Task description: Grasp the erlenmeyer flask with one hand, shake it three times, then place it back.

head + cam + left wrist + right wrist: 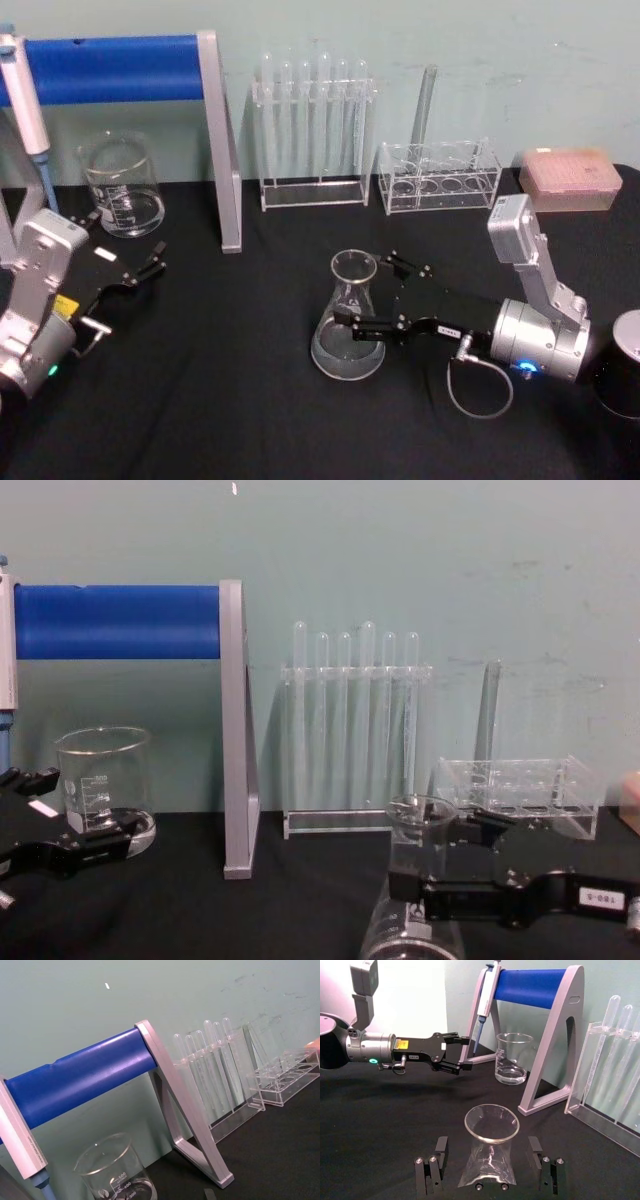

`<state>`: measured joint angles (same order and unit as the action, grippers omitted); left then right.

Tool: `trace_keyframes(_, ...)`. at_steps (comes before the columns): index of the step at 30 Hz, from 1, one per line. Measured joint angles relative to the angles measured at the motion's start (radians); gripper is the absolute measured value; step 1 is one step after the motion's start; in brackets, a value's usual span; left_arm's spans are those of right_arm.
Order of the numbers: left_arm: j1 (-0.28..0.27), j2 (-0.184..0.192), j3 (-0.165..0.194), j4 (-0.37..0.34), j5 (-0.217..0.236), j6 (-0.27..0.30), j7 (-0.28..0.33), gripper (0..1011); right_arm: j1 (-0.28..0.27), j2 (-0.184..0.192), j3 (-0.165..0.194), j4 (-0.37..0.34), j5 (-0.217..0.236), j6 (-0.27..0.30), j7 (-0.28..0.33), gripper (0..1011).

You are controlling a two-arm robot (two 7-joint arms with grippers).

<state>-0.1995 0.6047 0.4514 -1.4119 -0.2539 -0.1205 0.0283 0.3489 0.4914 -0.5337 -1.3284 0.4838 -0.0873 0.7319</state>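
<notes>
The clear erlenmeyer flask (348, 325) stands upright on the black table, a little right of centre. My right gripper (366, 289) reaches in from the right and is open, with one finger on each side of the flask's neck. In the right wrist view the flask (490, 1152) sits between the two fingers (439, 1160) with a small gap on both sides. The chest view shows the same flask (418, 880) with the right gripper (452, 860) level with its neck. My left gripper (152, 262) hovers open at the left, near the beaker, and holds nothing.
A glass beaker (125, 190) stands at the back left beside a blue and grey pipette stand (215, 140) that holds a pipette (25, 100). Along the back wall are a test tube rack (315, 130), a second clear rack (440, 175) and a pink tip box (570, 180).
</notes>
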Motion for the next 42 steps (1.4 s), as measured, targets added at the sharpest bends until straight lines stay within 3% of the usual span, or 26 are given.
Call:
trace_keyframes(15, 0.0, 0.0, 0.0, 0.0, 0.0, 0.0, 0.0, 1001, 0.028, -0.02, -0.019, 0.037, -0.007, -0.009, -0.002, 1000)
trace_keyframes(42, 0.0, 0.0, 0.0, 0.0, 0.0, 0.0, 0.0, 1001, 0.03, -0.019, -0.021, 0.04, -0.015, -0.016, -0.001, 1000)
